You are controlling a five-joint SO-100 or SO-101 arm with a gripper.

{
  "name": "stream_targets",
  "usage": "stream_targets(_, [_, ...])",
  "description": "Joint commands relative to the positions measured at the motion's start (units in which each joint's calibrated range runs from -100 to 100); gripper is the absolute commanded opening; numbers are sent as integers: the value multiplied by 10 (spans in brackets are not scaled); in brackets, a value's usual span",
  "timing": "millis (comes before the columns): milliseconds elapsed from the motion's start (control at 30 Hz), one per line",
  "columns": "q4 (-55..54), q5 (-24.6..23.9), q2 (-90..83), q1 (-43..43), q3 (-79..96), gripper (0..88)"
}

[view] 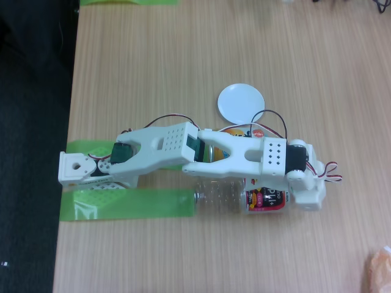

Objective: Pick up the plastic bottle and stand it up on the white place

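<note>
The view looks down on a wooden table (183, 55). At the left edge, the white arm's base (76, 168) sits on strips of green tape (128, 204), and the arm (183, 149) reaches from there to the right across the table.

The plastic bottle (229, 195) lies on its side just below the arm's forearm, touching the right end of the green tape. Its long axis runs left to right in the view, roughly at right angles to the table's left edge. The clear ribbed body is toward the left and the red, black and yellow label (266, 199) toward the right. Which end carries the cap cannot be told, since the arm's wrist covers the right end. No liquid can be made out inside the clear part.

Above the arm, partly hidden under it, a shorter orange can (235, 131) also lies on the table.

The white place (241, 102) is flat on the table above the arm, up and slightly right of the bottle, well apart from it, with nothing on it.

The gripper (305, 192) sits at the bottle's labelled end, right of the label. Its fingers are hidden beneath the wrist housing, so whether it is spread, closed or clamping the bottle cannot be told.
</note>
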Motion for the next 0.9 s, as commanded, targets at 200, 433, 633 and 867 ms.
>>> stream_targets(200, [4, 0, -5, 2, -17, 393])
stream_targets(433, [4, 0, -5, 1, -17, 392])
stream_targets(633, [4, 0, -4, 1, -17, 329])
stream_targets(867, [4, -2, -4, 1, -16, 264])
